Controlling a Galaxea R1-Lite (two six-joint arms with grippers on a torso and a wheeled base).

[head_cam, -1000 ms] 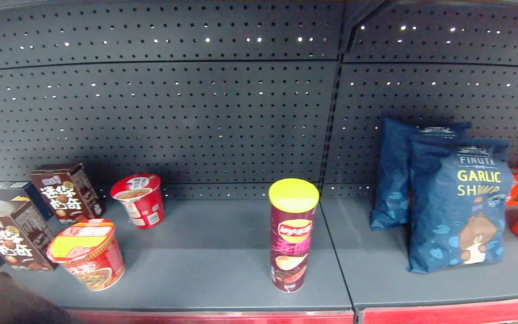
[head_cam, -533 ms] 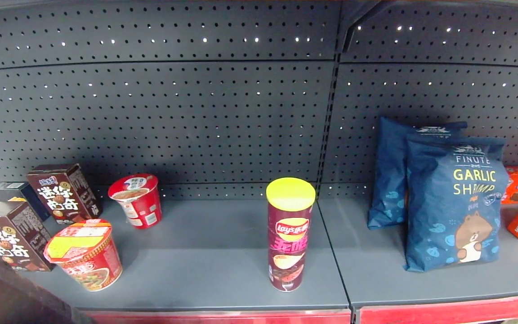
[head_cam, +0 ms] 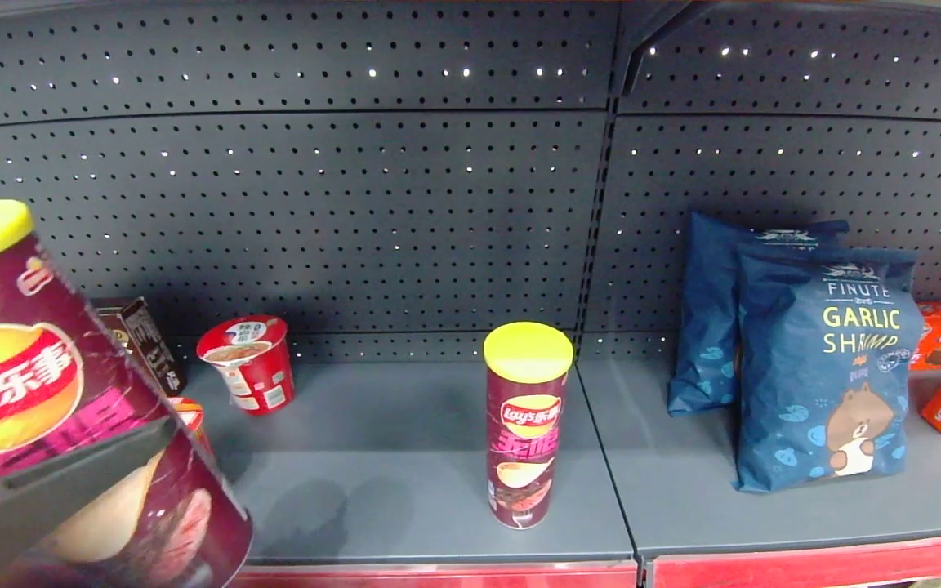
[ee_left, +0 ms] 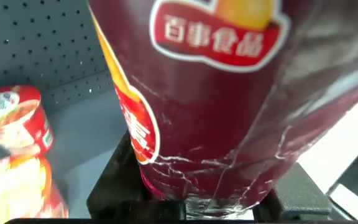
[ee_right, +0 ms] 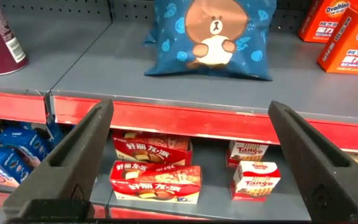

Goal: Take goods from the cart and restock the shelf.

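The shelf is part-stocked and placing looks to be in hand: the left gripper clamps a tilted chip can at the shelf's left front, while the right gripper gapes wide, carrying nothing. Next, the can needs righting and setting on the bare deck. Blue bags sit well right. The standing can (upright, mid-shelf) and the red noodle cup hem that gap.

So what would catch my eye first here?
A big purple chip can with a yellow lid, tilted and held by the left tool, looms at the near left. A second can like it stands upright in the middle of the shelf, and blue snack bags stand to its right.
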